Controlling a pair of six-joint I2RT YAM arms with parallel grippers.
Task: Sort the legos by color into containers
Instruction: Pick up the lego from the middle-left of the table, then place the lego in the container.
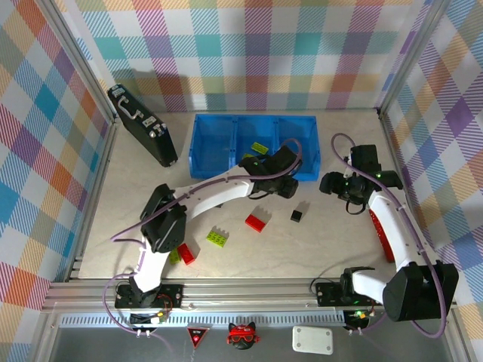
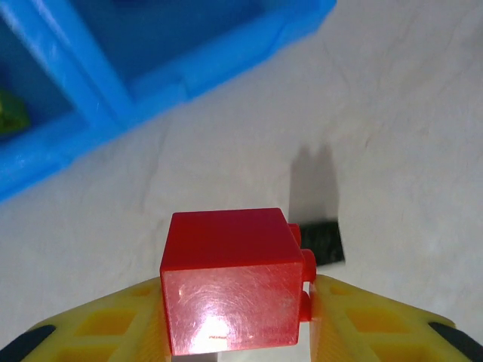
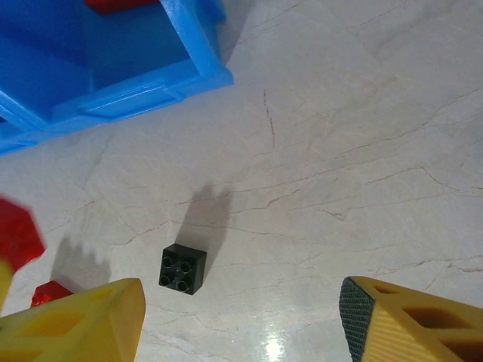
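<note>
- Bench [image 1: 332, 249] top, seen from above: the containers [image 1: 219, 151], three joined blue compartments, sit at the far side. A lime lego [image 1: 259, 147] lies in the middle one.
- In the same view the left pincer [image 1: 289, 188] hangs just in front of the containers' near wall, its arm stretched diagonally across the bench. Its grip cannot be told from up here. The right pincer [image 1: 332, 185] sits just off the containers' right end.
- Loose on the bench are a black lego [image 1: 296, 215], a loose red lego [image 1: 255, 222] and a second lime lego [image 1: 219, 237]. Another red lego [image 1: 186, 253] lies beside the left arm's elbow.
- A black case [image 1: 142, 124] stands at the far left, and a long red bar [image 1: 379, 234] lies partly under the right arm.
- Left wrist view: the left pincer [image 2: 235, 317] is clenched on the held red lego [image 2: 230, 294], which is pinched between yellow fingers [image 2: 113, 328] and raised off the bench. Just past it the black lego [image 2: 323, 243] rests on the bench. The containers [image 2: 151, 83] cross the upper left, with a bit of lime at the left edge inside one compartment.
- Right wrist view: the right pincer [image 3: 240, 309] is released, its yellow fingers [image 3: 83, 320] wide apart and holding nothing. The black lego [image 3: 183, 269] sits studs up on the bench, nearer the left finger and touching neither. A corner of the containers [image 3: 189, 79] fills the upper left, with something red inside at the top edge.
</note>
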